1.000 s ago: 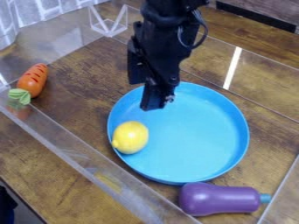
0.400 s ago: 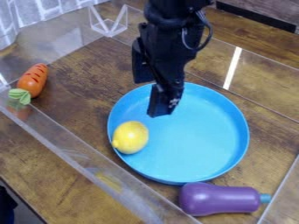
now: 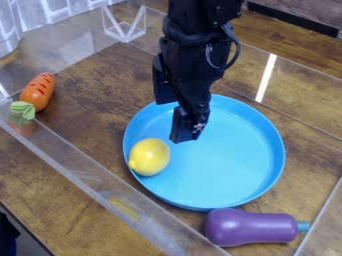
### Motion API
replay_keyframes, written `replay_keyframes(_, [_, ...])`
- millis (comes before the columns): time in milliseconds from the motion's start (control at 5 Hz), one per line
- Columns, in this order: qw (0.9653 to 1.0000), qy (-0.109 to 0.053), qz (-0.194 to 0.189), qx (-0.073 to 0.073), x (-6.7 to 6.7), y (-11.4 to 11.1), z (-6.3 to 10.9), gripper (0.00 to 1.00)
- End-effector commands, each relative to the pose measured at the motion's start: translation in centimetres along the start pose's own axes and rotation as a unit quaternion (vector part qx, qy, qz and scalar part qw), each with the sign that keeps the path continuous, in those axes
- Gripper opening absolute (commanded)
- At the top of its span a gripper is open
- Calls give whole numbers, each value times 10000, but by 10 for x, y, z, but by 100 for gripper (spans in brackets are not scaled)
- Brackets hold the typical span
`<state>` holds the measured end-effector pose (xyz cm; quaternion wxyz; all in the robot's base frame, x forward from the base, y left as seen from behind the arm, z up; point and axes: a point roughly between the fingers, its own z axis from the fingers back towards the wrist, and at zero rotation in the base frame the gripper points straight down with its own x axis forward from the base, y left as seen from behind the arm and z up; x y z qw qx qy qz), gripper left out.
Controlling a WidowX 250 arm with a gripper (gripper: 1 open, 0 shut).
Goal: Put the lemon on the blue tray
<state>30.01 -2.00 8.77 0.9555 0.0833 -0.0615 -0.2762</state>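
The lemon [image 3: 148, 156], small and bright yellow, lies on the blue tray [image 3: 238, 150] near its left rim. The round tray sits on the wooden table in the middle of the view. My black gripper [image 3: 187, 130] points down over the tray's middle, a little up and right of the lemon and apart from it. Its jaws stand open and nothing is between them.
An orange carrot [image 3: 35, 93] with a green top lies at the left. A purple eggplant [image 3: 251, 227] lies just off the tray's front edge. Clear plastic walls [image 3: 67, 170] run along the left and front of the table.
The lemon lies where it did on the tray. The arm has moved lower, down toward the tray.
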Motion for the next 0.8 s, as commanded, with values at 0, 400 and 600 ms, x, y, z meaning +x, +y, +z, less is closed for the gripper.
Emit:
replay_keyframes(0, [9996,-234,114,86,3,5,8,100])
replay_keyframes(400, [9996,-192,212,32,2,2,-8,100])
replay_keyframes(600, [9995,-172,271,27,1,2,-13,100])
